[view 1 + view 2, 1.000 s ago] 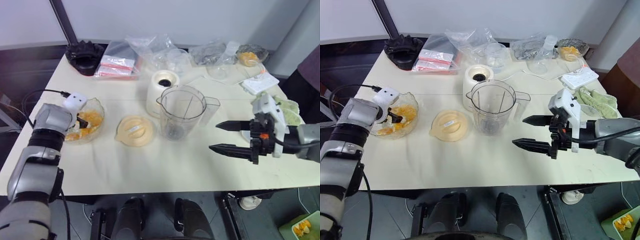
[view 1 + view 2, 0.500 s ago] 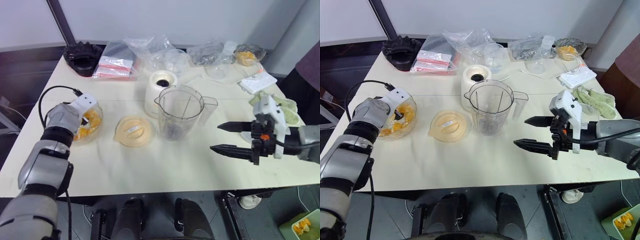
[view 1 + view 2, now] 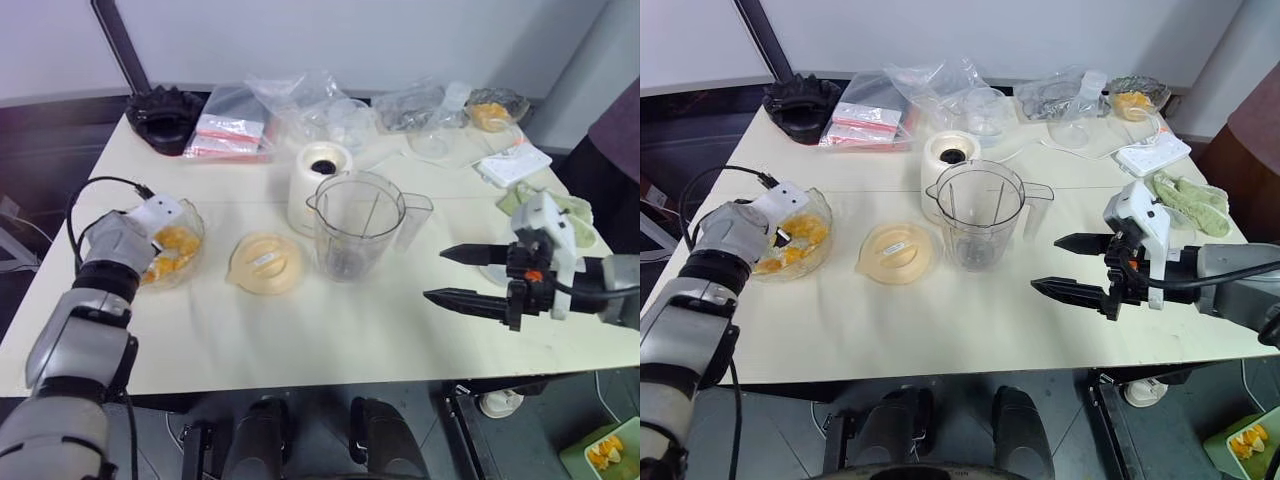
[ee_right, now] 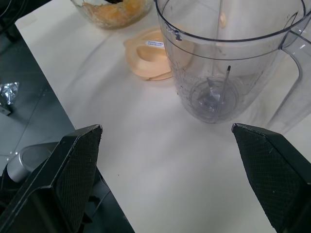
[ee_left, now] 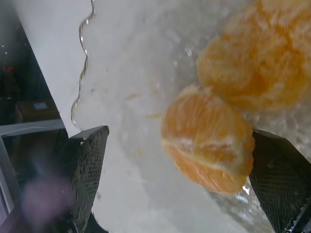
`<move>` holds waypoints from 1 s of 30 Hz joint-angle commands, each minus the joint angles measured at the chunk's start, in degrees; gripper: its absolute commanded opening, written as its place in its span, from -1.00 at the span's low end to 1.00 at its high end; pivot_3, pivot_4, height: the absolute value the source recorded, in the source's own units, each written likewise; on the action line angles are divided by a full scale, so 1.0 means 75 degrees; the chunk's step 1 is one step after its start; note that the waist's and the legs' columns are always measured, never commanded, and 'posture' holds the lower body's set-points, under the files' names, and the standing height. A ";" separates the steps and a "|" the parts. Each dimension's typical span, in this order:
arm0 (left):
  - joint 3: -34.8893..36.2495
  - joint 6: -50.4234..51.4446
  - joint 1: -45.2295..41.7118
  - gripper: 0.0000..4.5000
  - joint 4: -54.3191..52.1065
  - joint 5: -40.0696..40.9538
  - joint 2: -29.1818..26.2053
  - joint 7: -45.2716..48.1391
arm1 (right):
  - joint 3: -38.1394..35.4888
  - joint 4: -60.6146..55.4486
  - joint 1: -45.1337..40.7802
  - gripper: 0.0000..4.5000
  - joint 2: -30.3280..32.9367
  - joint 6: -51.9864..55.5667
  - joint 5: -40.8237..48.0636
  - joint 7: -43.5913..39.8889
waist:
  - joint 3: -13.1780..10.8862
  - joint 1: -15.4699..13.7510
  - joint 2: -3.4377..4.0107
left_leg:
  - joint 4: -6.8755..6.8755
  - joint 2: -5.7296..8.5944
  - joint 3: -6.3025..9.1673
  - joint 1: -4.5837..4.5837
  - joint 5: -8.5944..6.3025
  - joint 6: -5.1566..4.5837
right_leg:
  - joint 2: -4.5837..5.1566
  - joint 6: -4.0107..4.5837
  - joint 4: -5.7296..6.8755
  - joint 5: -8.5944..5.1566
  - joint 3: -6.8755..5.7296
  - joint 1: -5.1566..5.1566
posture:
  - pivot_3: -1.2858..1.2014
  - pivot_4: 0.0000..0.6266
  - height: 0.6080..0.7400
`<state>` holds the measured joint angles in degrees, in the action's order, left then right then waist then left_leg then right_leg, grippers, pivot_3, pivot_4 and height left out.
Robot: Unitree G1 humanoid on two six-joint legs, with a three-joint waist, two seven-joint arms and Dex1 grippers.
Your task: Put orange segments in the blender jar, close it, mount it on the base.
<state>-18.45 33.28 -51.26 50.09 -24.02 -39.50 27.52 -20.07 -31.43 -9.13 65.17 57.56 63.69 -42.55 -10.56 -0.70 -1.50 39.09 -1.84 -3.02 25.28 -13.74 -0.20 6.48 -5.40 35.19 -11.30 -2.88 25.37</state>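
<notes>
Now orange segments (image 5: 209, 145) between the left gripper's (image 5: 177, 179) open jaws.

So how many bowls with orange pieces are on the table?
2: one glass bowl at the table's left edge, where the left tool reaches in, and a smaller bowl at the far right corner. Bags may hide more.

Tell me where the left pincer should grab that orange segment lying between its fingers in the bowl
Grip the orange segment across its plump middle, coming down from above into the glass bowl. The left pincer is open and its fingers already flank the piece; the piece looks soft, so a gentle close seems wise.
</notes>
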 commanded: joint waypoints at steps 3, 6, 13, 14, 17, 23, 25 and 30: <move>0.0047 -0.0359 0.0016 0.94 0.0852 -0.0020 0.0153 -0.0162 | -0.0096 -0.0136 -0.0242 1.00 -0.0123 -0.0077 0.0006 0.0098 | 0.0010 -0.0004 0.0018 | 0.0000 0.0000 0.0001 -0.0001 0.0000 0.0000 | 0.0000 0.0000 0.0000 0.0000 0.0000 -0.0001 | 0.03 -0.52 1.00; 0.0010 -0.0619 -0.0139 0.59 0.1290 -0.0074 0.0264 -0.0300 | -0.0152 -0.0145 -0.0277 1.00 -0.0135 -0.0048 0.0006 0.0133 | 0.0029 -0.0009 0.0049 | 0.0000 0.0003 0.0000 -0.0005 0.0000 0.0000 | 0.0001 -0.0001 0.0000 0.0000 -0.0001 -0.0006 | 0.03 -0.52 1.00; -0.0002 -0.0962 -0.0319 -0.75 0.1972 -0.0154 0.0372 -0.0700 | -0.0315 -0.0282 -0.0125 1.00 -0.0154 -0.0016 0.0073 0.0244 | 0.0028 -0.0014 0.0048 | -0.0001 0.0005 0.0000 -0.0002 0.0000 0.0000 | -0.0007 -0.0002 0.0001 0.0000 -0.0003 -0.0002 | 0.03 -0.52 1.00; -0.0001 -0.0968 -0.0333 -0.75 0.1987 -0.0163 0.0363 -0.0732 | -0.0326 -0.0296 -0.0103 1.00 -0.0162 -0.0017 0.0083 0.0259 | 0.0028 -0.0005 0.0048 | 0.0000 0.0005 0.0001 -0.0002 0.0000 0.0000 | -0.0007 -0.0002 0.0001 0.0000 -0.0004 -0.0003 | 0.03 -0.52 1.00; -0.0015 -0.0948 -0.0350 -0.75 0.1908 -0.0218 0.0293 -0.0864 | -0.0330 -0.0306 -0.0067 1.00 -0.0182 -0.0036 0.0078 0.0276 | 0.0028 0.0006 0.0048 | 0.0000 0.0004 0.0000 -0.0004 0.0000 0.0000 | -0.0008 -0.0001 0.0002 0.0001 -0.0004 -0.0003 | 0.03 -0.52 1.00; -0.0060 -0.0049 -0.0047 -0.75 -0.0205 -0.0452 -0.0256 -0.0308 | -0.0318 -0.0255 -0.0066 1.00 -0.0166 -0.0066 0.0011 0.0202 | 0.0010 0.0020 0.0019 | -0.0001 0.0000 0.0005 0.0006 0.0000 0.0000 | -0.0018 0.0000 0.0003 0.0001 -0.0006 0.0008 | 0.03 -0.52 1.00; 0.0043 0.0553 0.0236 -0.75 -0.1461 -0.0459 -0.0498 0.0139 | -0.0292 -0.0210 -0.0097 1.00 -0.0151 -0.0076 -0.0017 0.0168 | 0.0002 -0.0001 0.0006 | -0.0002 -0.0003 0.0006 0.0014 0.0000 0.0000 | -0.0020 0.0001 0.0002 0.0001 -0.0006 0.0014 | 0.03 -0.52 1.00; 0.0642 0.2196 0.0977 -0.75 -0.4524 0.0101 -0.1235 0.1590 | -0.0329 -0.0070 -0.0066 1.00 -0.0079 -0.0092 -0.0169 0.0031 | 0.0000 -0.0023 0.0005 | -0.0003 0.0002 0.0007 0.0022 -0.0001 0.0000 | 0.0010 0.0003 -0.0016 -0.0001 -0.0006 0.0011 | 0.03 -0.52 1.00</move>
<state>-16.86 44.98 -44.52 24.55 -25.33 -46.56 35.18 -20.67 -32.24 -9.50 64.07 57.51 63.10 -41.54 -10.55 -0.87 -1.46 39.07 -1.81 -2.93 25.43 -13.74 -0.20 6.59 -5.38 35.05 -11.31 -2.91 25.42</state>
